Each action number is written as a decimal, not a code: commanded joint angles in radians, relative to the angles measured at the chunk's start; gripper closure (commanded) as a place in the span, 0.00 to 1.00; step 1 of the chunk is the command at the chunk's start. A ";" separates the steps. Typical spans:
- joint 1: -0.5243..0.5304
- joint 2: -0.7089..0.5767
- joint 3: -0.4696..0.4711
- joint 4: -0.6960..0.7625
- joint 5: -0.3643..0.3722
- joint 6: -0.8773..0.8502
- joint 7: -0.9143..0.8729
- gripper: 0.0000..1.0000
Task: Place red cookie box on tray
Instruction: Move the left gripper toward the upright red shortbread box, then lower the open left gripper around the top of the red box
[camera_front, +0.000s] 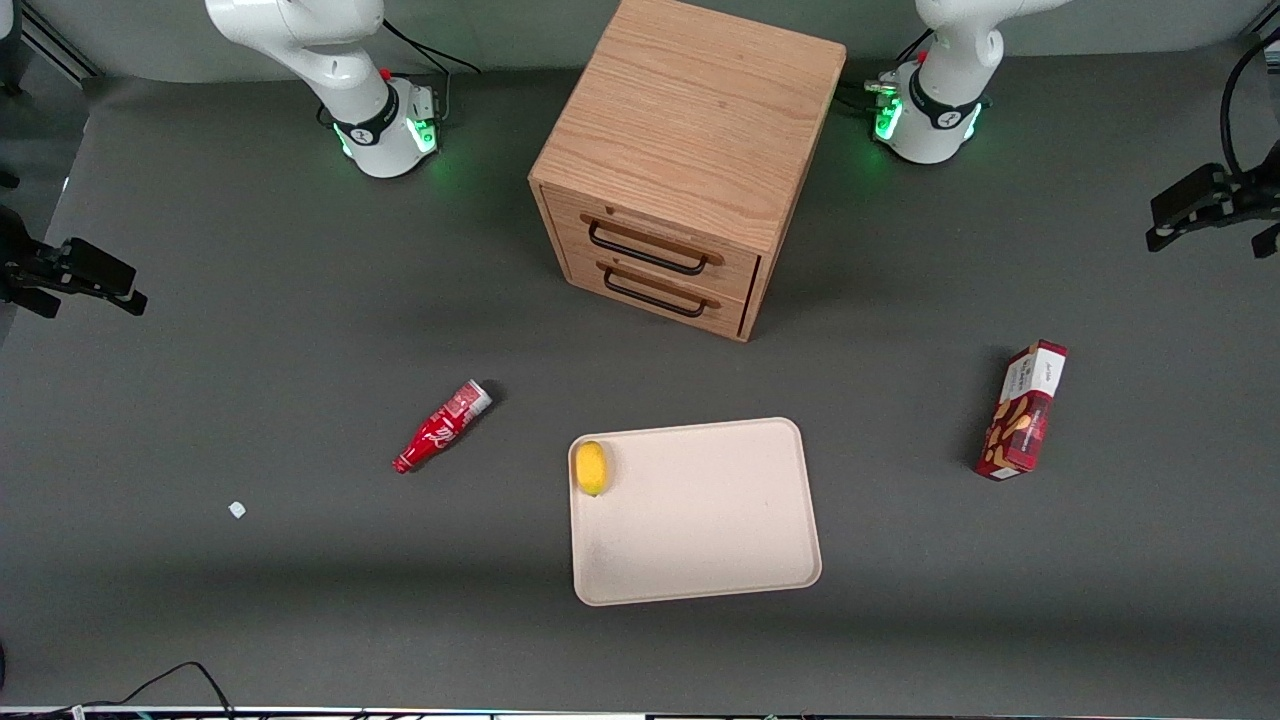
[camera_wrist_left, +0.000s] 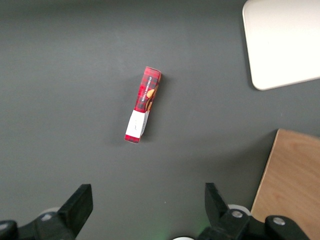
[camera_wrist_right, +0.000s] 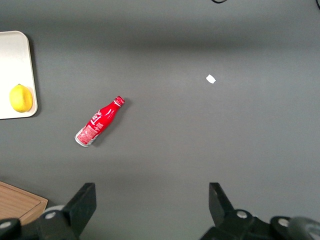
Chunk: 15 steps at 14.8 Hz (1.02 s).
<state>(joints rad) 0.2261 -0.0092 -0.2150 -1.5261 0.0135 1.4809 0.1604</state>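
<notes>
The red cookie box (camera_front: 1023, 410) lies flat on the grey table toward the working arm's end, apart from the tray (camera_front: 700, 530). Its white end panel points away from the front camera. In the left wrist view the red cookie box (camera_wrist_left: 143, 105) shows small and far below, with a corner of the tray (camera_wrist_left: 285, 40) off to one side. My left gripper (camera_wrist_left: 147, 205) hangs high above the table and is open, its fingers (camera_wrist_left: 77, 205) spread wide with nothing between them. It does not show in the front view.
A yellow lemon (camera_front: 591, 467) sits on the tray at the edge toward the parked arm. A small red bottle (camera_front: 441, 427) and a white scrap (camera_front: 237, 510) lie toward the parked arm's end. The wooden drawer cabinet (camera_front: 680, 160) stands farther from the front camera than the tray.
</notes>
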 joint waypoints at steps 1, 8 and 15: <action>0.006 0.040 -0.001 -0.077 0.014 0.100 0.053 0.00; 0.007 0.103 0.006 -0.400 0.109 0.536 0.177 0.00; 0.004 0.233 0.034 -0.574 0.167 0.893 0.183 0.00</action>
<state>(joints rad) 0.2307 0.2138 -0.1897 -2.0670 0.1503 2.3136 0.3318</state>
